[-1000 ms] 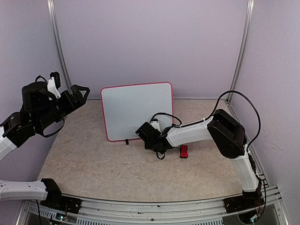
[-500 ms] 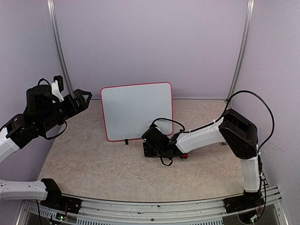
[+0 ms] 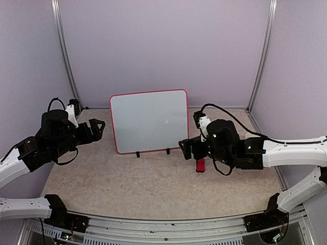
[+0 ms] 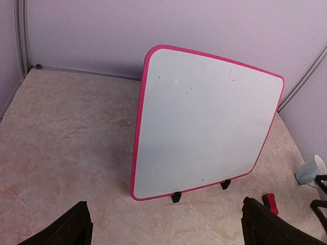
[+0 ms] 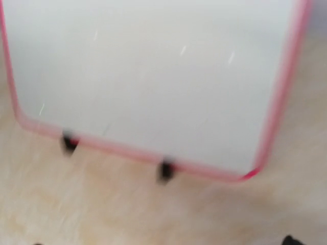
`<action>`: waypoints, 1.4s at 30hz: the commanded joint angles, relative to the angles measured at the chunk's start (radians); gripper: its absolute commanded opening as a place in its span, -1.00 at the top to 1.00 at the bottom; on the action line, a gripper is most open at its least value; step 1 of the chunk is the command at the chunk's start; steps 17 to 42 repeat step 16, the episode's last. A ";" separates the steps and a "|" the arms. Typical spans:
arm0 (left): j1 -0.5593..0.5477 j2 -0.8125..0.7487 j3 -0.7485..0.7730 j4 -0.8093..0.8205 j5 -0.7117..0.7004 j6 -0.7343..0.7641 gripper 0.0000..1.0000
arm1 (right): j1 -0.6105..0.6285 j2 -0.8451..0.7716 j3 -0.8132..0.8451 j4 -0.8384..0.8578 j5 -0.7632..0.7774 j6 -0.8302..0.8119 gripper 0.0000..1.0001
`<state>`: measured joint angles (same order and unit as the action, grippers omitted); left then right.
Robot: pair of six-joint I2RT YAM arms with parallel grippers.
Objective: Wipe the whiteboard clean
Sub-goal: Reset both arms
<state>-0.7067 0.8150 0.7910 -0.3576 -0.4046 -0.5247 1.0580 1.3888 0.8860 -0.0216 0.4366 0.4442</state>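
Whiteboard (image 3: 149, 121) stands at mid-back of the table (image 3: 127, 178), propped on its small black feet and leaning back a bit, face toward the arms. The surface looks clean: a few faint specks in the left wrist view, no writing I can make out.

Key relation: the red eraser (image 3: 200, 165) lies flat on the table just right of the board's lower right corner, apart from it. Its long axis runs approx near-to-far. Right gripper (image 3: 183, 149) hangs just beside it, on the board side, jaws spread wide w/ nothing btw them, pointing left at the frame corner. So the eraser sits behind and under the fingers, not btw them. Right wrist view is blurred and shows only the board's bottom edge, no eraser.

Left gripper (image 3: 99, 130) is also wide open and empty, off the board's left edge, facing it, w/ the whole board btw it and the eraser.

Judgement: the right arm is far nearer. Any more wiping prob means backing up, turning the jaws across the eraser's short sides, then coming down.
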 commanded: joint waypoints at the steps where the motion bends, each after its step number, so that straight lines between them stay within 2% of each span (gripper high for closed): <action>1: 0.019 -0.029 -0.033 0.057 -0.013 0.106 -0.98 | -0.046 -0.158 -0.024 -0.102 0.154 -0.143 -1.00; 4: 0.034 -0.030 -0.056 0.079 0.001 0.140 -0.98 | -0.089 -0.239 0.003 -0.175 0.228 -0.167 -1.00; 12: 0.067 -0.066 -0.085 0.093 0.030 0.152 -0.98 | -0.213 -0.417 -0.046 -0.135 0.223 -0.190 -1.00; 42: 0.074 -0.069 -0.085 0.090 0.037 0.152 -0.98 | -0.219 -0.423 -0.046 -0.137 0.230 -0.184 -1.00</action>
